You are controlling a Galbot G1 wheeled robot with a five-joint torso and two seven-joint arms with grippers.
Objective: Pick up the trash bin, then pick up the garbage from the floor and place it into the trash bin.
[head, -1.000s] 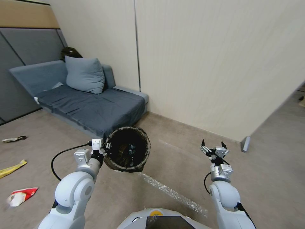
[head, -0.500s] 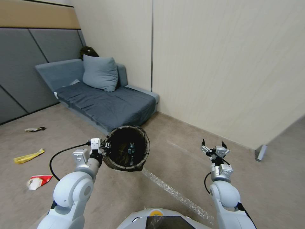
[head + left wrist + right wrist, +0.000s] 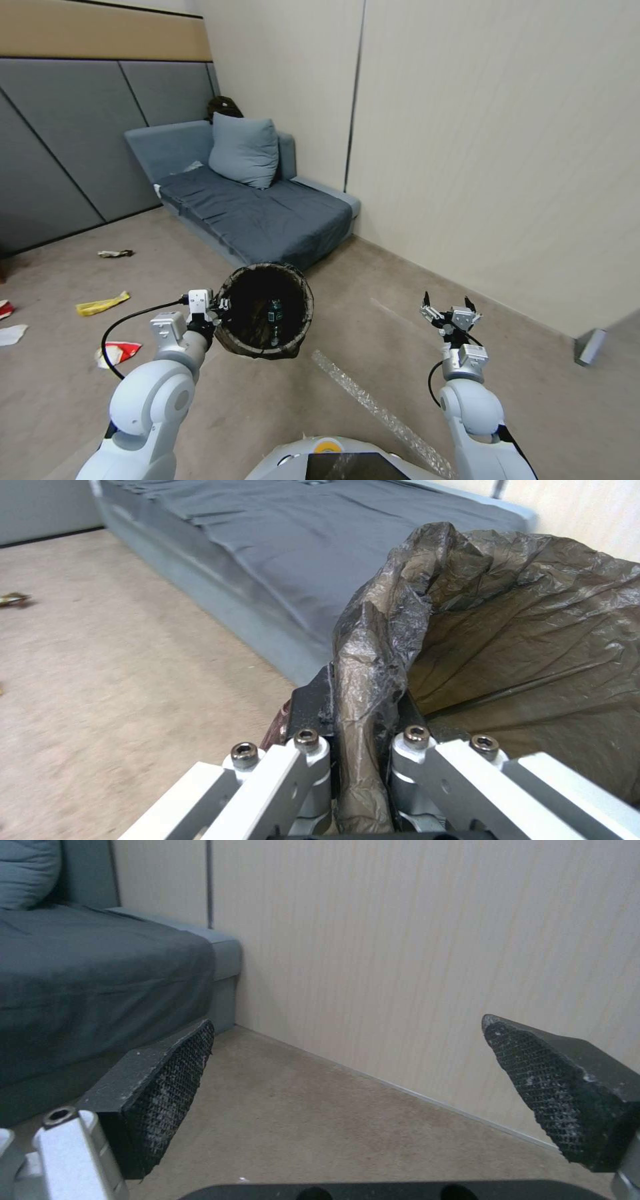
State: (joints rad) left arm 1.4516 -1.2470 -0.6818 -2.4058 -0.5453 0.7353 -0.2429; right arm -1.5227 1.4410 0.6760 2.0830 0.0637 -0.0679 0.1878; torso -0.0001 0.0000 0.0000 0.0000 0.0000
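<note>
The trash bin (image 3: 235, 339), lined with a dark brown bag, hangs above the floor in front of me. My left gripper (image 3: 219, 313) is shut on the near-left rim, and the left wrist view shows the bag's folded edge (image 3: 373, 645) pinched between the jaws of that gripper (image 3: 363, 707). A small bottle (image 3: 275, 313) lies inside the bin. Garbage lies on the floor to the left: a yellow wrapper (image 3: 102, 305), a red-and-white wrapper (image 3: 119, 351), a dark wrapper (image 3: 115, 253) and a white tissue (image 3: 10, 333). My right gripper (image 3: 448, 303) (image 3: 353, 1065) is held up, open and empty.
A grey sofa (image 3: 260, 213) with a pillow (image 3: 245, 150) stands against the beige wall (image 3: 500, 167) ahead. A strip of clear bubble wrap (image 3: 380, 413) lies on the carpet between my arms. Grey wall panels (image 3: 67, 147) close off the left side.
The camera has swung left, so the sofa and wall sit further right in view and more litter shows at the left. Both arms and the held bin keep their pose.
</note>
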